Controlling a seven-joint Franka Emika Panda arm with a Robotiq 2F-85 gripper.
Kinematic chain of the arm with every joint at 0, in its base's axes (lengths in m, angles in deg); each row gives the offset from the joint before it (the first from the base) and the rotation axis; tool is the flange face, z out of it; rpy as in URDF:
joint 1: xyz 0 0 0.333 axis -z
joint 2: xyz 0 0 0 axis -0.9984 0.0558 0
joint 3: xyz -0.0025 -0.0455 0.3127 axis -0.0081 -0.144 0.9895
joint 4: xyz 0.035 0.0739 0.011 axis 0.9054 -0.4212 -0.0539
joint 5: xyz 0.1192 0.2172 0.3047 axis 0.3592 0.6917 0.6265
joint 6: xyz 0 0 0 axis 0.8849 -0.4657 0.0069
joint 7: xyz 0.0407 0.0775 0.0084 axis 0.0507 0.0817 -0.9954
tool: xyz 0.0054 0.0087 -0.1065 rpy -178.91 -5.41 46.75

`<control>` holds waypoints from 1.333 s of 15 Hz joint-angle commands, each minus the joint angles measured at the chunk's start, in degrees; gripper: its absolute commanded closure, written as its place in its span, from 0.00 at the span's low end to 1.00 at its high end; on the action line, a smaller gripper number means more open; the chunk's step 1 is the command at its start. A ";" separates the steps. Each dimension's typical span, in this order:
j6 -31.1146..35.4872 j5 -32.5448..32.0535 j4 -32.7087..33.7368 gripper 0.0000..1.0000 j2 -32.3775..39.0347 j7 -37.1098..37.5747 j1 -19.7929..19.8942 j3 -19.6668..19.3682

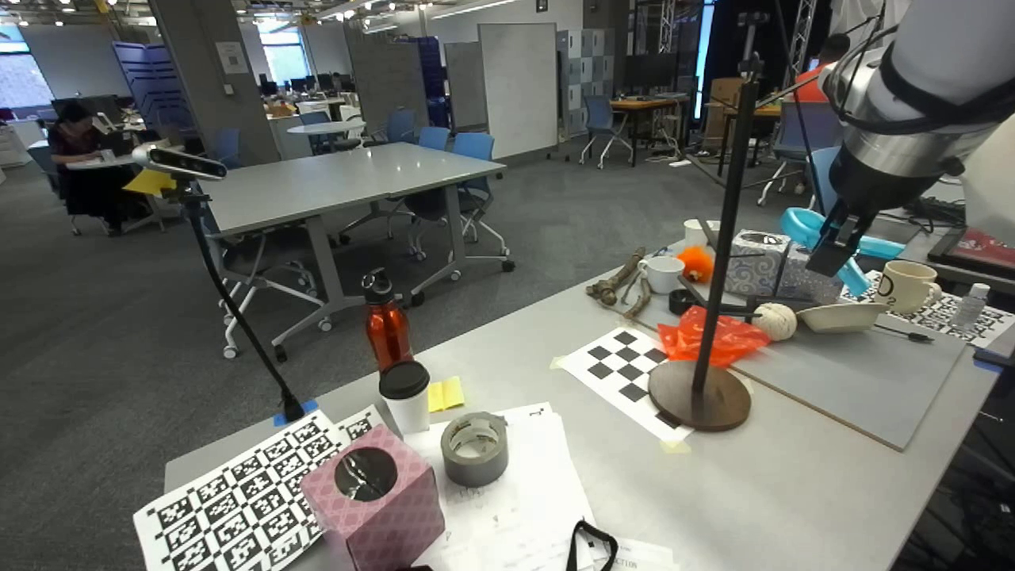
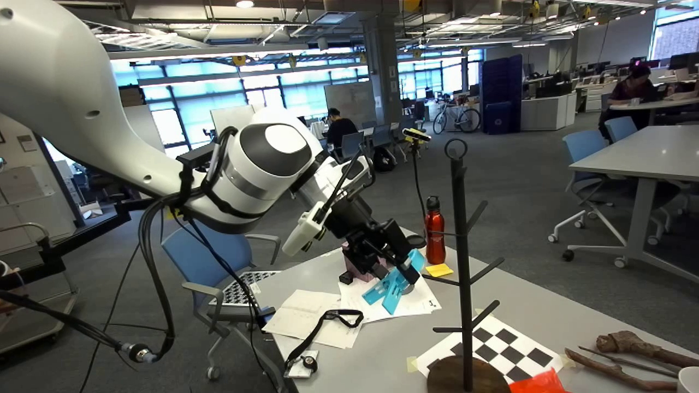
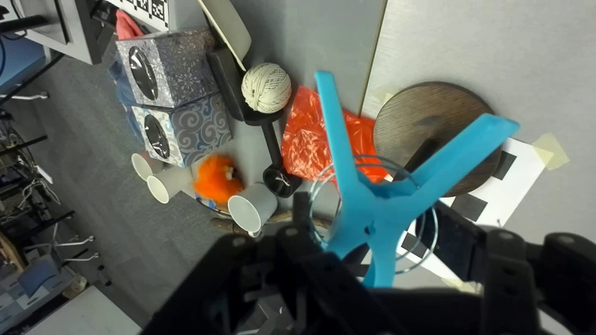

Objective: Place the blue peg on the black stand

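The wrist view showed the peg (image 3: 384, 204) clasped between the fingers (image 3: 458, 237) of the tool (image 3: 372, 218), its two prongs forking away from the tool in a V and its opposite end running back between the fingers. In an exterior view its long axis lay slantwise across the fingertips (image 2: 407, 273): the prongs pointed down and left, the other end up and right. There the arm (image 2: 254, 169) came from the upper left, bent at the wrist, with the tool tilted down to the right above the surface (image 2: 382, 360). The stand (image 1: 722, 246) rose upright near the tool, its rod apart from the peg in both exterior views. Right of the tool in an exterior view stood a mug (image 1: 904, 287), and below the tool a dish (image 1: 844, 319); what the mug held could not be told. Well to the tool's lower left, a lid (image 1: 404, 379) hid the inside of a cup (image 1: 408, 414).
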 commanded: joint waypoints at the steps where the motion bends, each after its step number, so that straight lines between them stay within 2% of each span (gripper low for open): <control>1: -1.74 3.30 -0.51 0.65 -1.92 -4.76 -1.49 -0.57; 9: -0.52 8.97 0.29 0.65 0.81 -12.77 -2.51 -0.47; 20: -0.76 3.22 3.49 0.65 3.74 -13.64 -2.89 -0.44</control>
